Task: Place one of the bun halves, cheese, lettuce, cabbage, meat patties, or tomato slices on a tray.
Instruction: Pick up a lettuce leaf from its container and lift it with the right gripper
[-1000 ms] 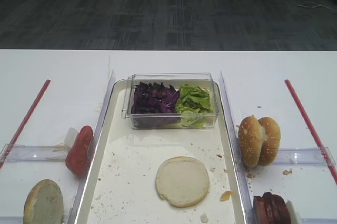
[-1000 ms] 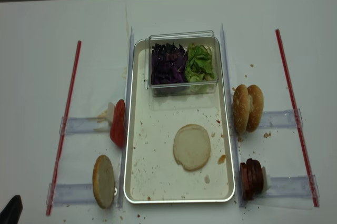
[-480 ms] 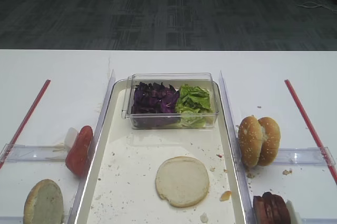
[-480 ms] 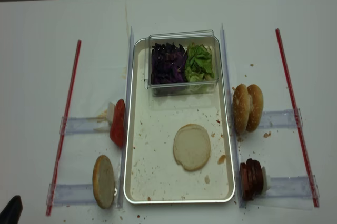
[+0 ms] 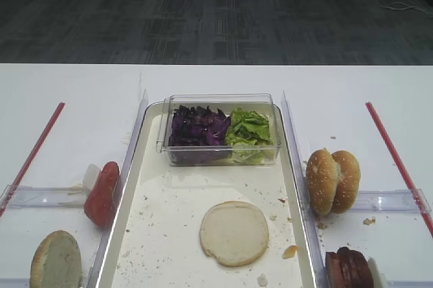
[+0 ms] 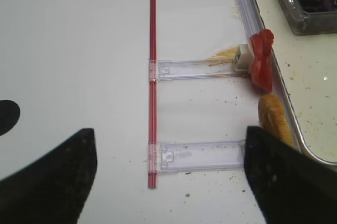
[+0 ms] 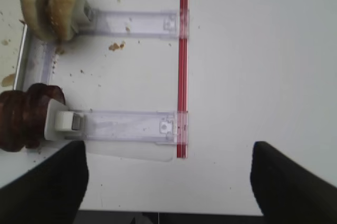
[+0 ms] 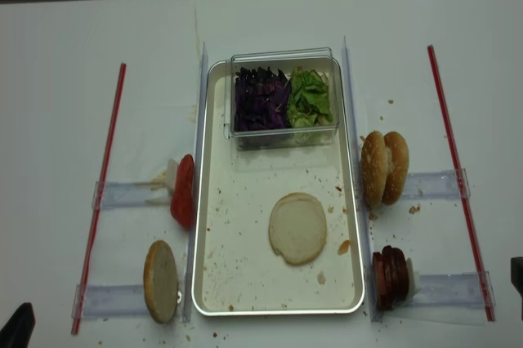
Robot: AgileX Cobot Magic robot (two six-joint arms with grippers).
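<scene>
Exterior high view: the long cream-white rectangular tray (image 5: 145, 234) carries one pale round bun half (image 5: 234, 232), cut face up, at its 6 o'clock end, and a small clear plastic box (image 5: 220, 130) at 12 o'clock holding dark purple shredded cabbage (image 5: 198, 128) and crinkled green lettuce (image 5: 249, 128).

Right wrist view: the right gripper (image 7: 167, 182) has its dark fingers (image 7: 45, 187) spread wide, holding nothing; thin reddish-brown meat patties (image 7: 23, 120) stand at its 10 o'clock, sesame-crusted buns (image 7: 50, 3) at 11.

Left wrist view: the left gripper (image 6: 169, 174) is likewise spread and empty; glossy red tomato slices (image 6: 261, 61) lie at 1 o'clock.

Realsense view: the left gripper sits at the lower-left corner and the right gripper at the 4 o'clock edge, well apart from the tray.
</scene>
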